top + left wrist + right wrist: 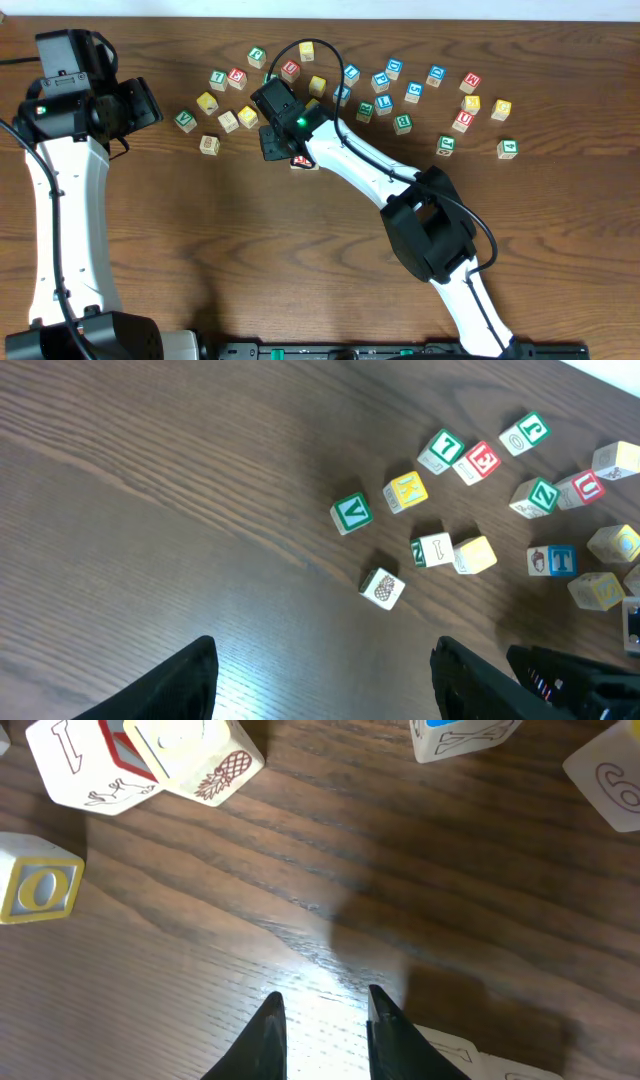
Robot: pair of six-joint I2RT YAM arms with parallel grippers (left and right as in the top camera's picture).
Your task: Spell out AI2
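Under right arm | red-bordered cube (pixel 300 161) just beside right gripper (pixel 325 1000) | jaws narrowly apart

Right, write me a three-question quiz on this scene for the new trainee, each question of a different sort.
1. True or false: the left gripper holds a cube.
2. In the left wrist view, which letter shows on the green-bordered cube at the cluster's left edge? A) V B) K C) Q
3. In the right wrist view, what fruit is drawn on the pale cube near the top left?
Key: 1 false, its jaws stand apart and empty; 2 A; 3 a pineapple.
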